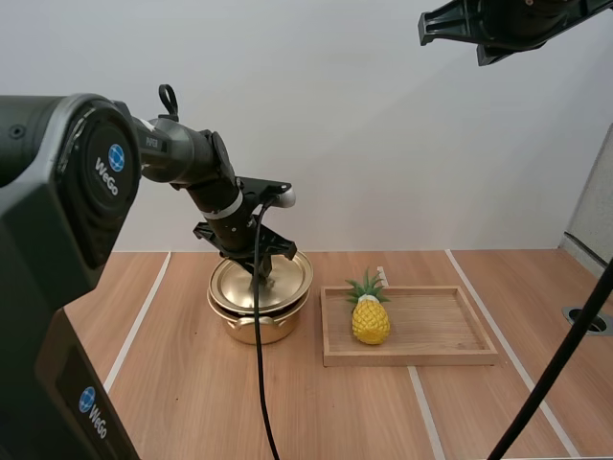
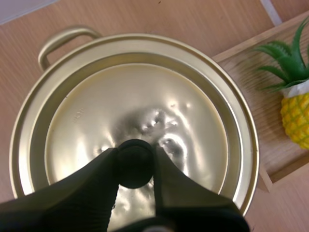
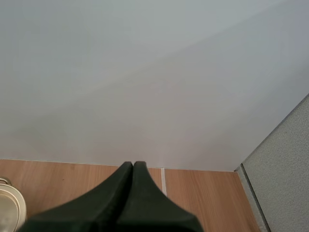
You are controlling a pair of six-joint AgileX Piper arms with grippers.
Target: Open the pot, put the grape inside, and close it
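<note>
1. The table (image 1: 192, 402) is light wood marked with white tape lines.
2. The wooden tray (image 1: 450, 356) lies flat on the table, at 3 o'clock from the pot and just beside it, not touching as far as the high view shows.
3. The pot (image 1: 259, 331) is gold metal and stands upright on the table. One side handle (image 2: 63, 38) sticks out from under the lid's rim.
4. The lid (image 1: 235, 283) sits tilted on the pot and leaves a gap at the front. Its shiny top (image 2: 96, 121) reflects the tool above it.
5. The fruit in view is a yellow pineapple (image 1: 370, 319) with green leaves. It lies in the tray at the tray's 9 o'clock end, the end nearest the pot (image 2: 297, 121).
6. The left tool (image 1: 261, 278) reaches down over the lid's middle. Its two fingers are clenched (image 2: 135, 154) on either side of the knob.
7. The right tool (image 3: 133, 166) is clenched on nothing, its fingers pressed into one dark wedge. It hangs high above the table (image 1: 431, 29), at 1 o'clock from the tray.
8. The knob (image 2: 134, 162) is black and round, at the lid's centre, pinched between the left tool's fingers.
</note>
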